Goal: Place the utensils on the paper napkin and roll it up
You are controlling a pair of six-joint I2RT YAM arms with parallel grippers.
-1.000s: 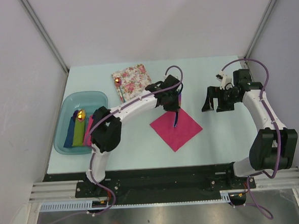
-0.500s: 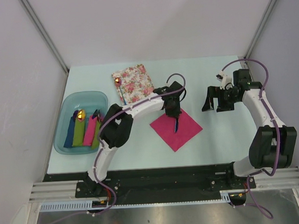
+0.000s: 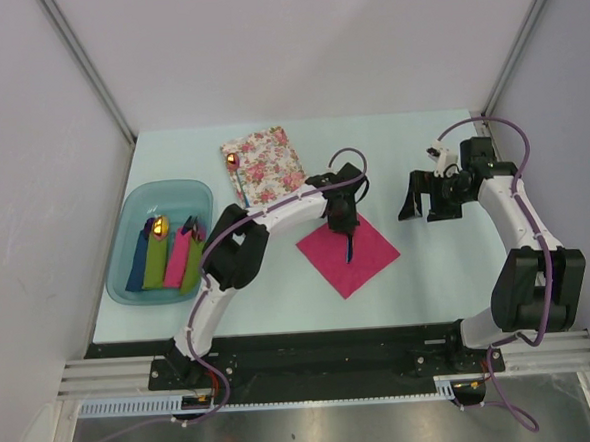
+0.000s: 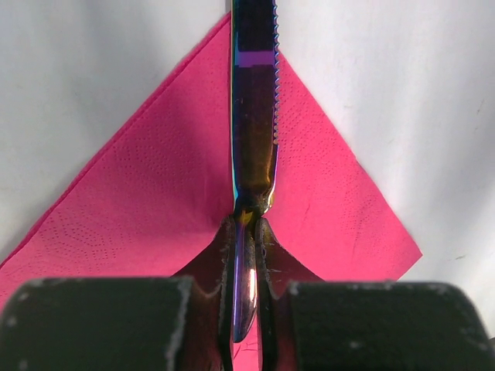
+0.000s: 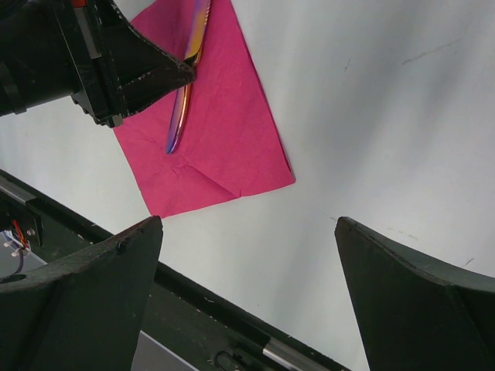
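Left end effector [image 4: 246,239] clenched on the knife [image 4: 254,116], blade over the pink napkin [image 4: 139,209] on the bench [image 3: 428,263]; I'd lower it flat along the diagonal before releasing. Right end effector [image 5: 249,224] hangs released, well apart.

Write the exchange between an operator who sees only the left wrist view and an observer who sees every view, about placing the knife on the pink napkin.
Operator: My left gripper holds the knife over the pink napkin. Where is the right gripper?
Observer: It hangs open to the right of the napkin, apart from it.
Operator: Where is the other utensil?
Observer: A spoon lies along the left edge of the floral napkin, behind the pink one.
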